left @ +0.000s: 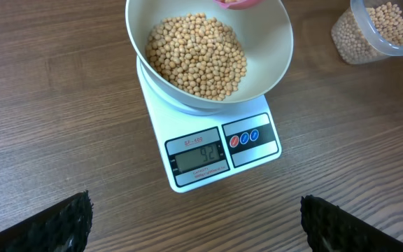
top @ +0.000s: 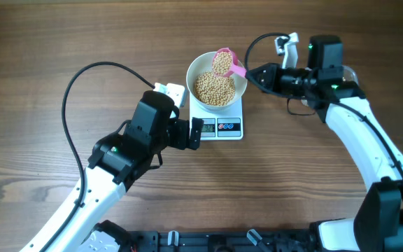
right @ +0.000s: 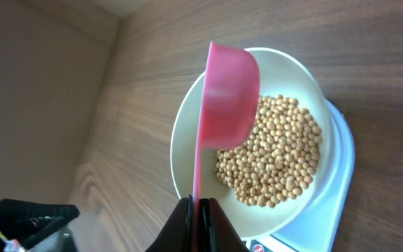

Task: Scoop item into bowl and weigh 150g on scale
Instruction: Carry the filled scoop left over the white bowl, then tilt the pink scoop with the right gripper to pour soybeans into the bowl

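**Scoop poised over the bowl on the scale**

The scale (left: 219, 150), just ahead of the wide-spread left gripper (top: 196, 133), carries the bowl (left: 271, 49). The right gripper (right: 196, 210) pinches the thin, stiff handle of a pink scoop (right: 226, 94), its cup over the bowl. The beans (left: 198, 56) are loose, hard and likely to roll. The display (left: 200, 155) is unreadable, and the clear tub (left: 383, 31) is cut off.

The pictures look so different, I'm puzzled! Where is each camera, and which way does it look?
Overhead: above the table, looking straight down; both arms, left gripper and right gripper show.
Left wrist: on the left arm, looking down ahead at scale and beans; open gripper fingertips at bottom corners.
Right wrist: on the right arm, looking along the pink scoop into the bowl; shut gripper pinches its handle.
Shared: both wrist views show the bowl on the scale.
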